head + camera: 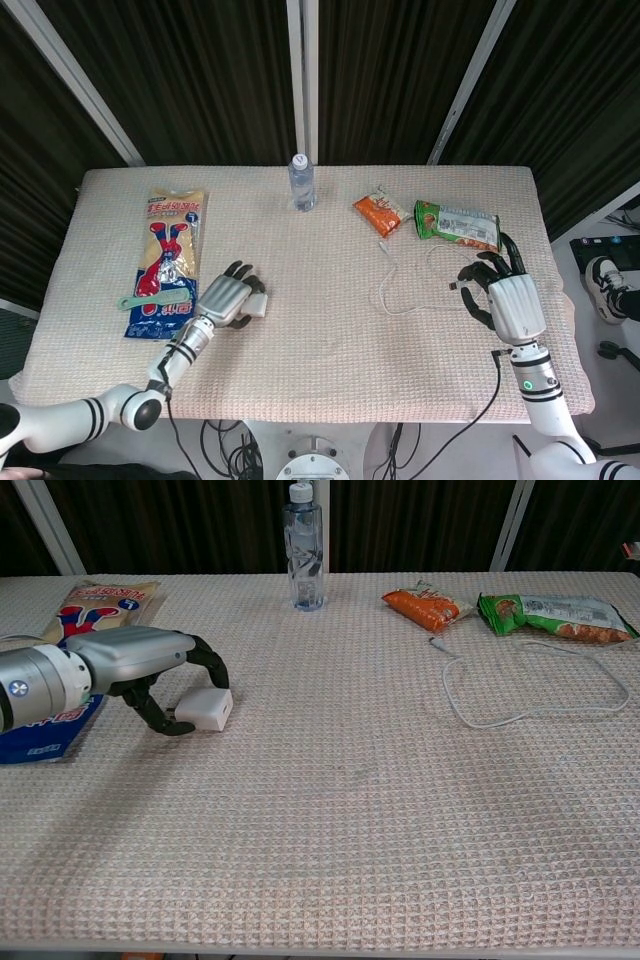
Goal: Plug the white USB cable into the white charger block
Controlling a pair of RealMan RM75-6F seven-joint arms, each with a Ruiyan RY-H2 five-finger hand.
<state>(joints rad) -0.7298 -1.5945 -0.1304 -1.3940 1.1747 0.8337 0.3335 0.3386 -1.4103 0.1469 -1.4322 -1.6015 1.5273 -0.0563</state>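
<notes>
The white charger block lies on the beige table mat, left of centre. My left hand has its fingers curled over the block's left side with the thumb against its near corner; the block still rests on the mat. The white USB cable loops across the mat on the right. My right hand pinches the cable's plug end well above the mat. In the chest view only a sliver of that plug shows at the right edge.
A water bottle stands at the back centre. An orange snack pack and a green one lie back right. A red-and-blue packet lies far left.
</notes>
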